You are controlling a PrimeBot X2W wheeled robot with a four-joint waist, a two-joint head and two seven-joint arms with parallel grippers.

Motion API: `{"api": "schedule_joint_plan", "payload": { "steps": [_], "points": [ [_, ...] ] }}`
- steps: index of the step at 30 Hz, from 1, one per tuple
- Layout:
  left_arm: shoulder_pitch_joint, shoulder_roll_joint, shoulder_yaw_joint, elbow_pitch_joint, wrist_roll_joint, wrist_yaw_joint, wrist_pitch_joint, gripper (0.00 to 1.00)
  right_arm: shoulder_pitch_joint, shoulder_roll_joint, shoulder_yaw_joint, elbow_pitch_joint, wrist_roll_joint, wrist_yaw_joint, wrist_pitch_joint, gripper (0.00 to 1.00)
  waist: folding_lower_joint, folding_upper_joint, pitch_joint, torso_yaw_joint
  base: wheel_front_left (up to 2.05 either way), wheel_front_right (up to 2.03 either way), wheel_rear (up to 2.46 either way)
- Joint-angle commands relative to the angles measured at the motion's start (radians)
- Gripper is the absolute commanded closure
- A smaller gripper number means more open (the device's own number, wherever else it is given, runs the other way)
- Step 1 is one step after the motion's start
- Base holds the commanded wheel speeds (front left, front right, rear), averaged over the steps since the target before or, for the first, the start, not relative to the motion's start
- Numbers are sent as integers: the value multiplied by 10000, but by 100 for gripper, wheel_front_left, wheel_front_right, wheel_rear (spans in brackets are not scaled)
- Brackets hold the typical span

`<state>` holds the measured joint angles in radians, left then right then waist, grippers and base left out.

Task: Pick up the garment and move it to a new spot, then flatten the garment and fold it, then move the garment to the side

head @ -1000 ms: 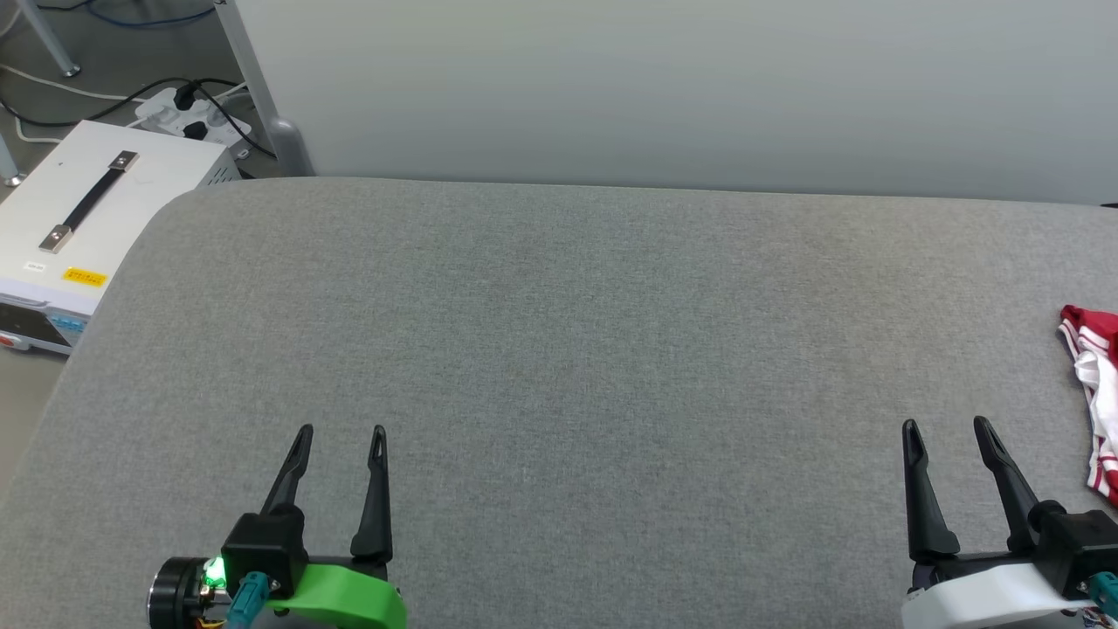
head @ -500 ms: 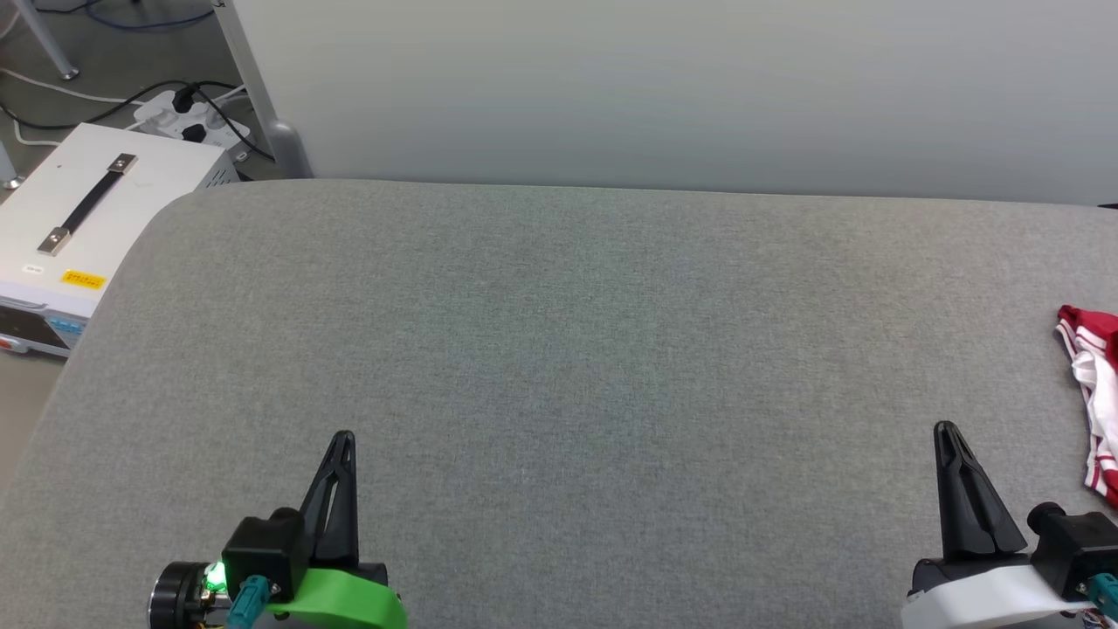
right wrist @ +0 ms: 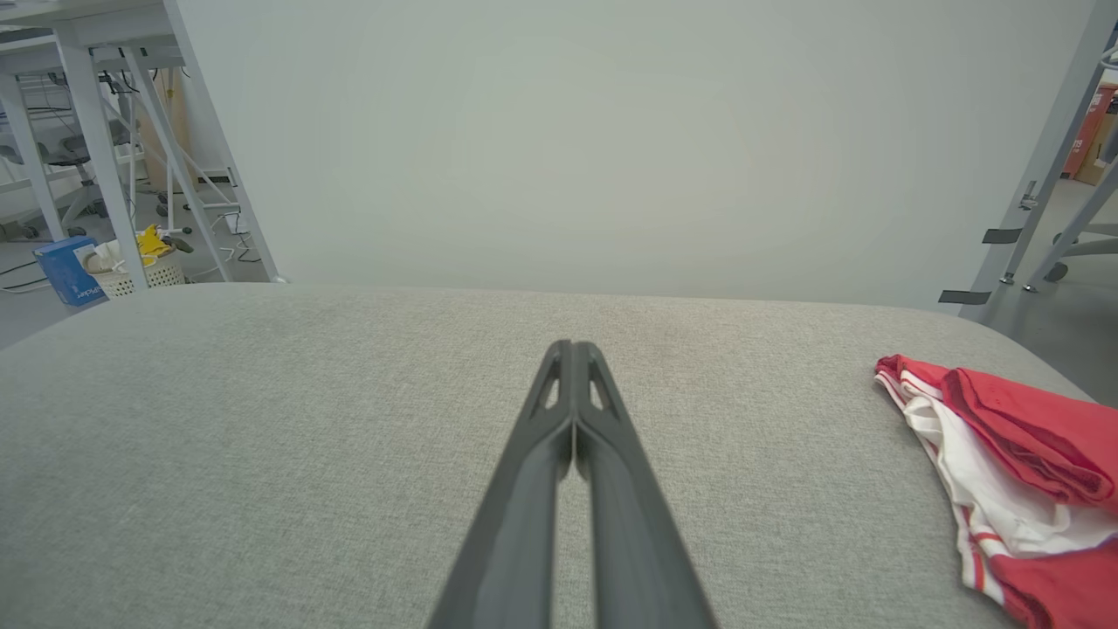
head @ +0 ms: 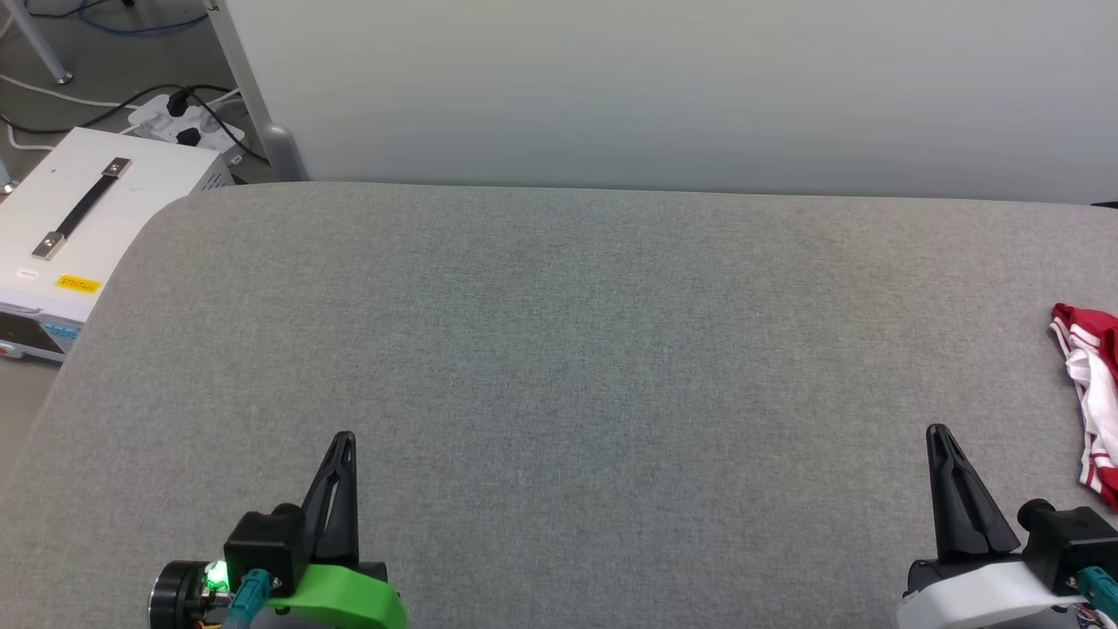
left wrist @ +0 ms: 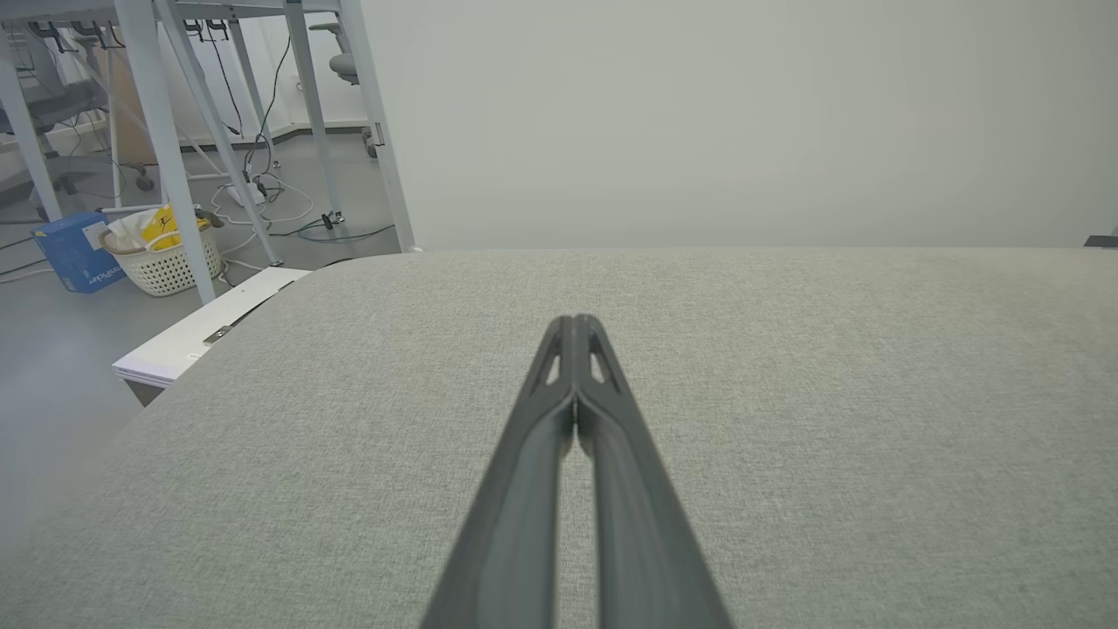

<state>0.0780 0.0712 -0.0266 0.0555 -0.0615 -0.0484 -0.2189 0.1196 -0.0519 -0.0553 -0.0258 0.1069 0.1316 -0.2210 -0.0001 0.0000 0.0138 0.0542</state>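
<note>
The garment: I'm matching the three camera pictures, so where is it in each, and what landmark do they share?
Head view: the garment at the right edge, right of the right gripper.
Right wrist view: lower right, crumpled on the table.
Left wrist view: bare table ahead of the shut left gripper.
Shared landmark: the table's far edge against the pale wall.
</note>
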Motion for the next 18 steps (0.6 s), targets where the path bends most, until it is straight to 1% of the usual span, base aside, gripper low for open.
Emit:
{"api": "schedule_joint_plan", "payload": {
  "steps": [1,18],
  "points": [
    [-111,-32,26,-37,74,74,52,100,-171,3,35,25,-79,-1,55,100,1,0,-2,-7,0,0,0],
    [-218,-60,65,-120,161,140,394,100,-335,5,118,62,-237,-3,400,100,1,0,-24,-92,0,0,0]
  ]
}}
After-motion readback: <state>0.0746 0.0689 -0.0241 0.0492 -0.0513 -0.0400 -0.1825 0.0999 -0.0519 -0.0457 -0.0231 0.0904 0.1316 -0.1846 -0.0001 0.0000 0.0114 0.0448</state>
